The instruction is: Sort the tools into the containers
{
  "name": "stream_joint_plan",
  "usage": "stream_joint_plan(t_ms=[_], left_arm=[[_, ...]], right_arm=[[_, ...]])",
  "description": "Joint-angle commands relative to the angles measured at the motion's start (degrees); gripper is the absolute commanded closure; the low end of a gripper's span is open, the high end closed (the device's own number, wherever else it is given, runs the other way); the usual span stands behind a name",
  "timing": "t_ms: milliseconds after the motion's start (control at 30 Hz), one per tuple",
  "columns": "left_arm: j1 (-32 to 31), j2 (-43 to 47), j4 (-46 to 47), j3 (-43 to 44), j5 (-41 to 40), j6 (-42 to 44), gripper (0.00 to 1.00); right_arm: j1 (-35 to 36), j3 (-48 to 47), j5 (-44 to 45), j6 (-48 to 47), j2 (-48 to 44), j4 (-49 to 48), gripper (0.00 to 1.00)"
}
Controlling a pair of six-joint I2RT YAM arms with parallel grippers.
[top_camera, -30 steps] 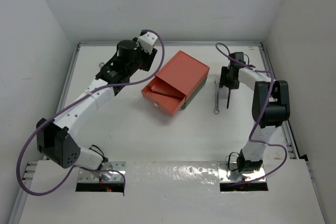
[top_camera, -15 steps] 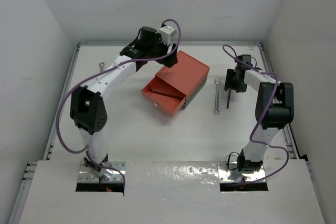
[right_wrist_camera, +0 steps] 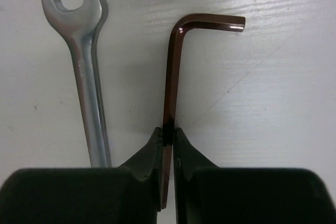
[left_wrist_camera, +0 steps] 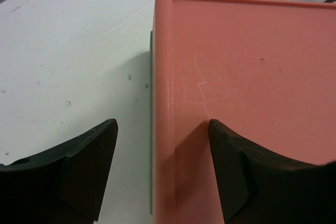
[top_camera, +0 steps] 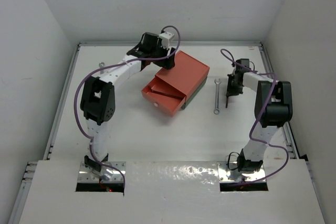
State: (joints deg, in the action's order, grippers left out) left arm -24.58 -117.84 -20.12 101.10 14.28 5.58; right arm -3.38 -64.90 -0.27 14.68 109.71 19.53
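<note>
The orange-red box [top_camera: 181,77] sits on top of the dark green box [top_camera: 195,94]. Its drawer is pulled out, with a thin black rod [top_camera: 167,93] inside and a white knob [top_camera: 156,105] on the front. My left gripper [top_camera: 167,61] is open at the box's far corner. In the left wrist view, my left gripper [left_wrist_camera: 163,124] has one finger over the table and one over the orange lid [left_wrist_camera: 252,66]. My right gripper [top_camera: 231,85] is shut on a black L-shaped hex key [right_wrist_camera: 169,77]. A silver wrench [right_wrist_camera: 86,77] lies just left of it on the table.
The same wrench shows in the top view [top_camera: 216,96], right of the boxes. A second silver wrench [top_camera: 101,66] lies at the far left near the wall. White walls enclose the table on three sides. Purple cables loop over both arms.
My left arm has swung right from the back left of the table to the orange box's far corner. My right gripper has moved down and closed on the hex key.
</note>
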Motion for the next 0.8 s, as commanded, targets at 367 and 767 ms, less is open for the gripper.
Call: stream_joint_plan(t_ms=[367,767], left_arm=[[0.32,2.44,2.28,-4.6,1.62,-3.38,0.38],[0.32,2.79,2.89,-4.07,0.75,-1.54,0.38]], right_arm=[[-0.67,2.85,-4.64,-7.03,-10.12,-2.47,1.0],[9.77,4.52,-12.02,-18.09,-32.09,-5.37,1.0]])
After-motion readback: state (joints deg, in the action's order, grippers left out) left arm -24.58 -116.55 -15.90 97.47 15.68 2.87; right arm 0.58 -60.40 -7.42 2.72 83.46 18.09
